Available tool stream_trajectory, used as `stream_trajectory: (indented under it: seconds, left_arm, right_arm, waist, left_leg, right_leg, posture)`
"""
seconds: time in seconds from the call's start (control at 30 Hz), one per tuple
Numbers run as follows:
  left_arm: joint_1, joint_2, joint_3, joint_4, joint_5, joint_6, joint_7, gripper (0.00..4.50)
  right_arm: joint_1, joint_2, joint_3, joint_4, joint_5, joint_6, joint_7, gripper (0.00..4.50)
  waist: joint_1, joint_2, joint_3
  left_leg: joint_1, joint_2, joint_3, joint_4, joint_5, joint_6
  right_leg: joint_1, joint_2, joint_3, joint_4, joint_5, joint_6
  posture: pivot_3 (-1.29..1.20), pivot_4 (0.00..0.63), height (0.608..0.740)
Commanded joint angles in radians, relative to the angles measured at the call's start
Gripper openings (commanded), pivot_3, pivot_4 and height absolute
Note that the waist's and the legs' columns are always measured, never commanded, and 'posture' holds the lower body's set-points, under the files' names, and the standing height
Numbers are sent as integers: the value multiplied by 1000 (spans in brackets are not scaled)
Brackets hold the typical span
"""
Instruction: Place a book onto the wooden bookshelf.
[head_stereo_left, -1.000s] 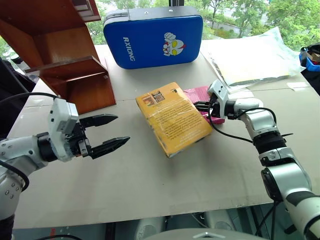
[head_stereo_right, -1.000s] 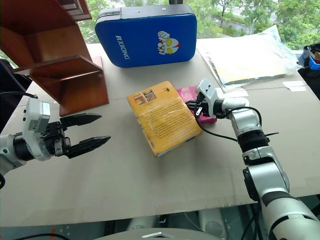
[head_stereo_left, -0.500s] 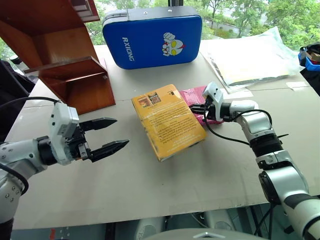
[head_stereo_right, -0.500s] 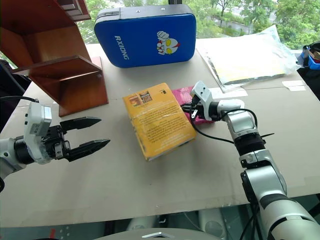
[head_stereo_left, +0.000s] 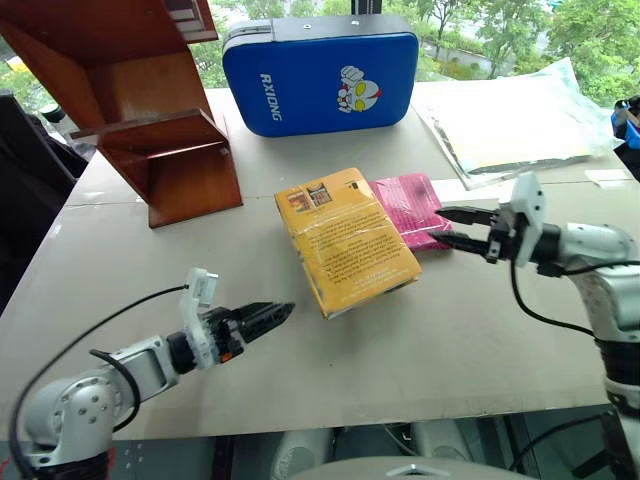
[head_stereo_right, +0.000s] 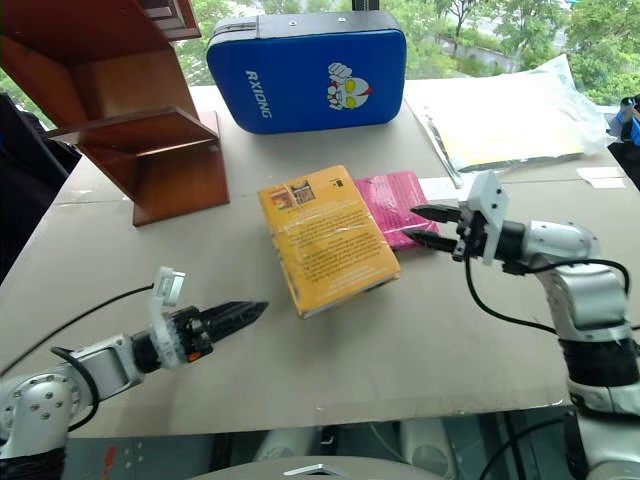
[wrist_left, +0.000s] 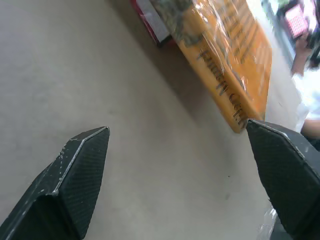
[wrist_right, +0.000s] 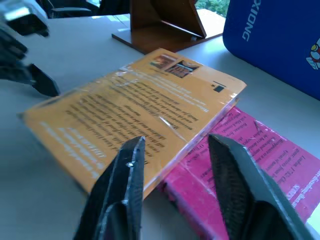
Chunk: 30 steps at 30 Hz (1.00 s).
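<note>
Book (head_stereo_left: 345, 240): lies flat mid-tabletop (head_stereo_left: 300, 360), overlapping the pink book (head_stereo_left: 410, 208); bookshelf (head_stereo_left: 150, 110) at its 10 o'clock. My right claw (head_stereo_left: 447, 227), lately at the book's 3 o'clock edge, has withdrawn, jaws parted, empty. My left claw (head_stereo_right: 240, 312) has dropped low at 7 o'clock, jaws wide. Book ungripped; lift outstanding.

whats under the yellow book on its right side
A pink book lies under the right edge of the yellow book, which rests tilted on it. Most of the pink cover shows; the strip beneath the yellow book is covered, so how far it reaches under cannot be seen.
</note>
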Motion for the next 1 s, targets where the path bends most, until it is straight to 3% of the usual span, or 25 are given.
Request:
stream_trajectory:
  seconds: [0.03, 0.1, 0.27, 0.57, 0.63, 0.73, 0.8, 0.87, 0.93, 0.97, 1.0]
  left_arm:
    - [-57, -49, -45, 41, -97, 70, 104, 4500]
    - [-101, -78, -60, 69, -132, 86, 145, 4500]
    - [-178, -139, -92, 159, -219, 128, 235, 4500]
    - [-284, -150, -141, 308, -231, 173, 263, 4500]
    - [-304, -158, -135, 332, -241, 171, 265, 4083]
    - [-320, -164, -125, 345, -257, 169, 262, 2884]
    - [-325, -166, -116, 336, -277, 167, 268, 1827]
    - [-329, -165, -103, 313, -302, 158, 277, 1410]
    - [-335, -152, -89, 249, -331, 138, 266, 512]
    - [-336, -144, -85, 208, -338, 127, 257, 447]
    - [-340, -134, -85, 160, -335, 117, 244, 109]
  right_arm:
    - [124, -66, -172, -175, 142, 105, -20, 3666]
    - [232, -99, -263, -232, 201, 139, -5, 4449]
    - [448, -135, -432, -295, 248, 141, 25, 4449]
    - [549, -121, -505, -373, 320, 147, -62, 4449]
    - [563, -123, -521, -374, 336, 144, -67, 4500]
    - [575, -126, -530, -375, 348, 140, -77, 4500]
    - [576, -128, -525, -373, 351, 135, -82, 4500]
    - [569, -131, -517, -368, 355, 132, -89, 4500]
    - [550, -136, -503, -359, 364, 131, -97, 4500]
    - [543, -137, -499, -355, 368, 131, -100, 4500]
    - [537, -139, -496, -350, 370, 129, -100, 4500]
  waist:
    - [8, -1, -1]
    - [12, -1, -2]
    - [9, -2, -3]
    - [19, -1, -4]
    - [26, -1, -4]
    - [23, -3, -4]
    - [22, -3, -4]
    - [21, -3, -4]
    - [20, -3, -4]
    - [19, -3, -4]
    - [16, -4, -3]
  left_leg:
    - [1, 0, 0, 1, 0, 0]
    - [2, 0, 1, 4, 0, 0]
    - [1, -1, 2, 8, 0, 1]
    - [1, 0, 2, 10, 0, 1]
    - [1, -1, 2, 11, 0, 1]
    - [0, -1, 2, 11, 0, 1]
    - [-1, -1, 2, 11, 0, 1]
    - [-1, 0, 1, 11, 0, 0]
    - [-1, 0, 1, 11, 0, 0]
    - [-1, 0, 1, 11, 0, 0]
    - [-1, 0, 1, 11, 0, 0]
  right_leg:
    - [2, 0, 0, 0, 0, 0]
    - [4, 0, 0, 0, -2, -2]
    - [6, 3, 0, 0, -2, -3]
    - [6, 4, 0, 0, -3, -3]
    - [7, 3, 0, 0, -3, -3]
    - [6, 3, 0, 0, -3, -3]
    - [6, 1, 0, 0, -3, -3]
    - [6, 0, 0, 0, -3, -4]
    - [6, -1, 0, 0, -3, -4]
    - [6, -1, 0, 0, -3, -4]
    - [6, -1, 0, 0, -3, -4]
  posture:
    - [0, 150, 740]
    - [0, 150, 740]
    - [0, 150, 740]
    - [0, 150, 740]
    - [0, 150, 740]
    - [0, 150, 740]
    - [0, 150, 740]
    - [0, 150, 740]
    - [0, 150, 740]
    - [0, 150, 740]
    - [0, 150, 740]
